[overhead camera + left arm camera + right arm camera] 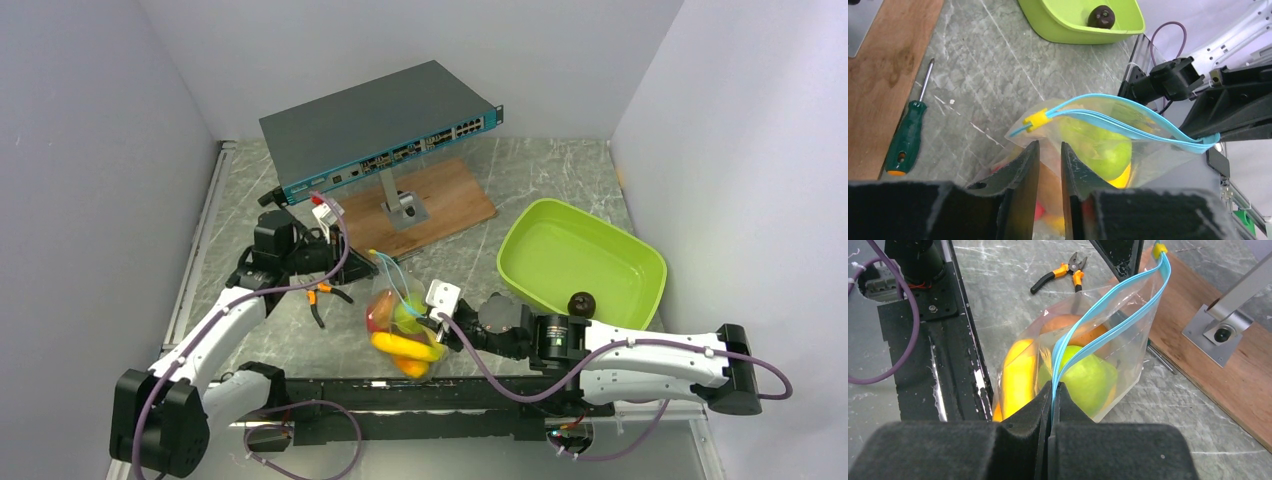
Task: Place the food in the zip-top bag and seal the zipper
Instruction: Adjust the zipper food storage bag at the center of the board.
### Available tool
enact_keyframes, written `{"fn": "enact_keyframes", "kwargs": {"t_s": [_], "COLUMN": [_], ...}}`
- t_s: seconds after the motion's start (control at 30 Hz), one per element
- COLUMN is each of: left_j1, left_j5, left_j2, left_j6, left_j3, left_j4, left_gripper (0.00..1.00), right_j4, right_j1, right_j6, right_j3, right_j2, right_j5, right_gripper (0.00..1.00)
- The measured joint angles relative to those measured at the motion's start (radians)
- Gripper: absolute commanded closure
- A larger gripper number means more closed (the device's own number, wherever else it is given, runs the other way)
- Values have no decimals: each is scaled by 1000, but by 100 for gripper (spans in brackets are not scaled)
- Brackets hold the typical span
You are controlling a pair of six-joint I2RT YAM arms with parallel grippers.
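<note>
The clear zip-top bag (398, 312) stands on the table between my grippers, holding a green pear (1085, 377), a yellow banana (1018, 377), an orange (1073, 327) and a reddish piece. Its teal-blue zipper (1128, 125) gapes open along most of its length, with a yellow slider (1037, 119) at the far end. My right gripper (1052, 387) is shut on the near end of the zipper. My left gripper (1050, 147) hovers just below the slider, jaws a narrow gap apart over the bag's film. A brown round fruit (580, 302) lies in the lime-green tray (620, 250).
A network switch (380, 125) on a metal stand sits on a wooden board (450, 205) behind the bag. Orange-handled pliers (322, 300) lie left of the bag. A green screwdriver (907, 137) lies by the board. Walls close in on both sides.
</note>
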Motion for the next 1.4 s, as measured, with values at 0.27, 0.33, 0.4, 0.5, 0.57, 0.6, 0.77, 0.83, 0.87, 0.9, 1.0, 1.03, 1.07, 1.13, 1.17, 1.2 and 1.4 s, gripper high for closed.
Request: {"fn": "enact_keyframes", "kwargs": {"t_s": [0.27,0.33,0.4,0.5,0.57,0.6,0.77,0.83,0.87,0.9,1.0,1.03,1.07,1.13,1.17,1.2,1.4], "left_j1": [0,0,0,0,0,0,0,0,0,0,0,0,0,0,0,0,-8], "left_j5": [21,8,-17,-20,-12,-4,24,34,36,36,36,36,35,34,34,34,33], "left_j2": [-43,-19,17,61,66,63,32,30,30,28,6,-7,-24,-55,-66,-74,-100], "left_j6": [21,31,36,35,29,29,37,37,37,37,36,36,36,37,39,41,57], "left_j3": [6,13,26,42,42,42,42,42,42,42,40,39,35,27,25,25,23], "left_j4": [-34,-62,-101,-127,-130,-126,-123,-123,-123,-123,-123,-122,-121,-120,-121,-121,-130], "left_gripper": [45,40,45,73,89,91,98,100,100,100,100,100,100,100,100,100,100], "right_j4": [-6,-9,-10,-10,-11,-14,-61,-87,-101,-117,-187,-211,-243,-277,-294,-307,-353], "right_j1": [0,0,0,0,0,0,0,0,0,0,0,0,0,0,0,0,-42], "right_j6": [6,6,6,7,12,16,43,64,79,97,161,178,199,227,240,248,257], "right_j3": [2,2,2,2,2,4,43,83,109,140,254,292,351,428,464,497,597], "right_j2": [-8,-8,-8,-8,-8,-8,-3,19,37,61,159,193,243,318,352,388,526], "right_j5": [0,0,0,0,0,2,31,48,69,96,199,226,262,314,341,368,411], "right_gripper": [100,100,100,100,100,100,73,41,27,17,10,10,9,8,8,8,16]}}
